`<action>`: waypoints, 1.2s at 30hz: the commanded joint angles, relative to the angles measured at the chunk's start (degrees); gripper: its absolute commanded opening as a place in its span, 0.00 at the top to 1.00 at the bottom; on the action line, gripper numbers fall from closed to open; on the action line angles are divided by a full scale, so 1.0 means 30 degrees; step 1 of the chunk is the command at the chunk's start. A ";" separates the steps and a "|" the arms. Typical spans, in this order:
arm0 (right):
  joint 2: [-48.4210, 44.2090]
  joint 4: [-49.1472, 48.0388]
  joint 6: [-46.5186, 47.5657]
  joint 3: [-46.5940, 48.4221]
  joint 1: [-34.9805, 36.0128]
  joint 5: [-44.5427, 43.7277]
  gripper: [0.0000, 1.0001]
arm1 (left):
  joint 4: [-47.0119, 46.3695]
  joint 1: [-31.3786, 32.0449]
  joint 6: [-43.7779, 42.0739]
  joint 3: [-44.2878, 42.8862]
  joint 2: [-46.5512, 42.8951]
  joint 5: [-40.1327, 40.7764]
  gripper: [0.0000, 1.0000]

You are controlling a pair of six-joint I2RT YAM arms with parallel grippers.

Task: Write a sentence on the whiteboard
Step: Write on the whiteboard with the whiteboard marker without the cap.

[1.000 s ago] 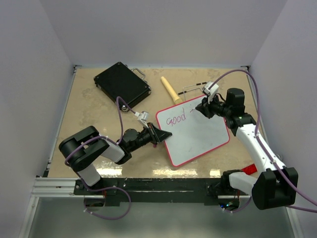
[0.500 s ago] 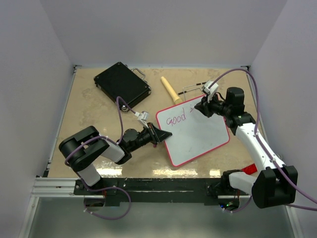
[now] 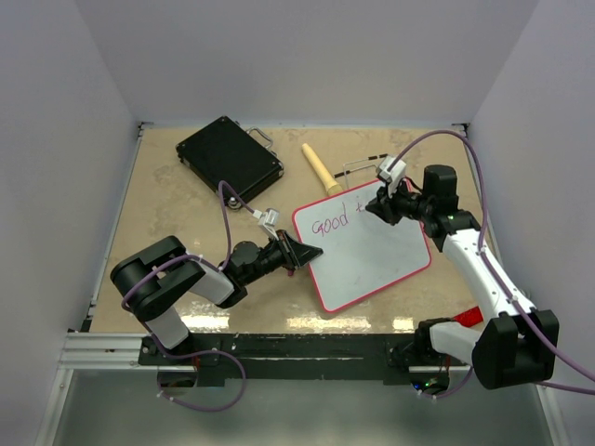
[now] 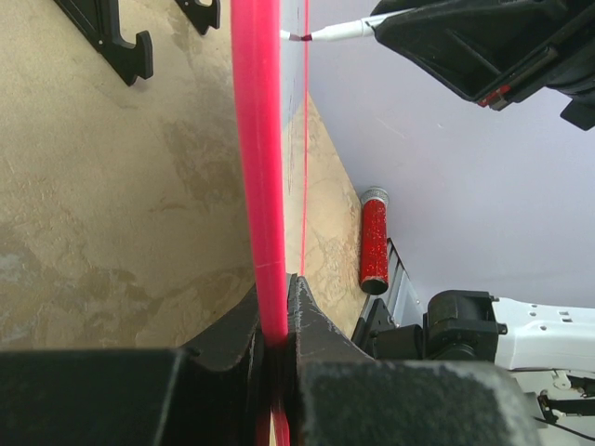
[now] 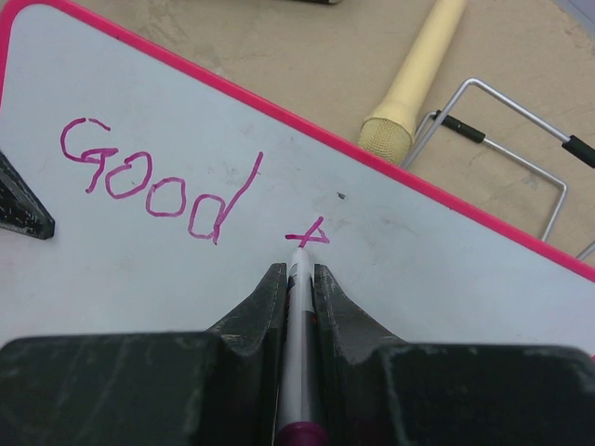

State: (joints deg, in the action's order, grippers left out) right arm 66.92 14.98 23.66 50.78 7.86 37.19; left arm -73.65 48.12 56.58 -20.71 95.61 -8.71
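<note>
The whiteboard (image 3: 372, 255), white with a pink rim, lies tilted in the middle of the table. On it the sentence (image 5: 153, 181) reads "Good" in pink-purple, followed by a small cross stroke (image 5: 307, 234). My right gripper (image 5: 298, 271) is shut on a white marker (image 5: 297, 325) whose tip touches the board at that stroke; it shows in the top view (image 3: 381, 206) over the board's upper right. My left gripper (image 4: 275, 316) is shut on the whiteboard's pink rim (image 4: 257, 167), holding the left edge (image 3: 305, 253).
A black hard case (image 3: 229, 158) lies at the back left. A cream cylinder (image 3: 319, 168) and a wire stand (image 3: 358, 170) lie behind the board. A red glittery cap (image 4: 374, 240) rests near the right arm's base.
The right gripper moved slightly down and sideways with the marker, adding strokes of a new letter after "Good". The left gripper and the board stayed still.
</note>
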 commanded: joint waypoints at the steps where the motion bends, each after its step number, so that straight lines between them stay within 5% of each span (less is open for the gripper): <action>1: -0.0273 0.1595 0.0990 0.0299 0.0047 0.0172 1.00 | -0.3400 0.0162 -0.1750 -0.0304 -0.0289 -0.0788 1.00; 23: -0.0596 0.0485 0.0053 0.1352 -0.0011 -0.1468 1.00 | -0.3137 0.0162 -0.1867 -0.0275 -0.0406 -0.0847 1.00; 36: -0.1475 -0.0715 -0.0709 0.1443 -0.0187 0.0171 1.00 | -0.2961 0.0133 -0.1984 -0.0275 -0.0582 -0.0905 1.00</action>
State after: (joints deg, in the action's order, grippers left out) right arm 63.72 16.88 23.18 54.28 7.81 35.14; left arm -74.06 48.10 55.70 -20.73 95.61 -9.08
